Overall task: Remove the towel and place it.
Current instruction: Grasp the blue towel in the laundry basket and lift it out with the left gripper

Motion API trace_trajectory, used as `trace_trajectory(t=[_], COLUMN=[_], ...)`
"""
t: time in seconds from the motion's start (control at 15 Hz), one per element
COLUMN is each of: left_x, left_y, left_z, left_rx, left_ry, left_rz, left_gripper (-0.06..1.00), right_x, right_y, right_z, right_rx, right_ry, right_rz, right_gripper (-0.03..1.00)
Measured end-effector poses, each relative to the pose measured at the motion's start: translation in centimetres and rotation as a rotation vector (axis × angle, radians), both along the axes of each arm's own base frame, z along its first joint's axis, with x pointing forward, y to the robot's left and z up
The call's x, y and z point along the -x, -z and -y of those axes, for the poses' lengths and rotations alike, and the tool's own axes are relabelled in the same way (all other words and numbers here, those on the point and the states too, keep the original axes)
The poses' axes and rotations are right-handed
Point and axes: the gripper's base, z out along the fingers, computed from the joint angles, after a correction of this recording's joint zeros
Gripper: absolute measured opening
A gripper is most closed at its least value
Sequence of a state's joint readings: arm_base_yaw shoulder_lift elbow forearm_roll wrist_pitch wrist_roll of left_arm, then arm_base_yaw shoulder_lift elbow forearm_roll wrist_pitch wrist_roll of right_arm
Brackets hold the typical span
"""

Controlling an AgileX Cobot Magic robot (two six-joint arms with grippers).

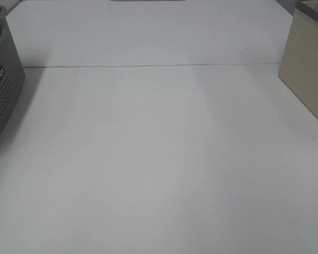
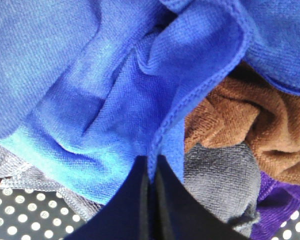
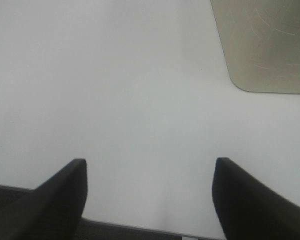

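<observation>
Pinched a hem of the towel [image 2: 115,100] in the fully closed left end effector [image 2: 151,167], inside the basket [image 2: 20,215] atop other cloths [image 2: 240,120], right end effector [image 3: 150,172] wide and empty above the desk [image 1: 159,159]; probably next: lifting it clear.

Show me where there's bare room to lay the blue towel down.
The white table lies bare between the grey basket at left and the beige box at right. Crowded: the basket, where the left gripper pinches the towel among a brown cloth and a grey cloth.
</observation>
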State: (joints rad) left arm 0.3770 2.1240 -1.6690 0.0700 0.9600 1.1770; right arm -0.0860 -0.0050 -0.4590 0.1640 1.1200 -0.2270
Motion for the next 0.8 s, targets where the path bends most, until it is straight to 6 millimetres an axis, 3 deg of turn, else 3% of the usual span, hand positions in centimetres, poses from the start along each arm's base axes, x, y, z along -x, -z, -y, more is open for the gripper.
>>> trace_trajectory(t=[0.2, 0.47, 0.8], left_x=[0.1, 0.7, 2.9], left_y=[-1.7, -9.7, -16.8], left_z=[0.5, 3.5, 7.7], left_rx=[-0.015, -0.076, -0.120], left_ry=[0.007, 0.068, 0.151], left_rz=[0.034, 0.218, 0.395], left_gripper=[0.00, 0.00, 0.00], right_x=[0.0, 0.0, 0.0], right_y=[0.0, 0.0, 0.0], right_z=[0.0, 0.0, 0.0], right_rx=[0.000, 0.000, 0.000], right_ry=[0.000, 0.000, 0.000], right_rz=[0.000, 0.000, 0.000], right_gripper=[0.70, 0.70, 0.70])
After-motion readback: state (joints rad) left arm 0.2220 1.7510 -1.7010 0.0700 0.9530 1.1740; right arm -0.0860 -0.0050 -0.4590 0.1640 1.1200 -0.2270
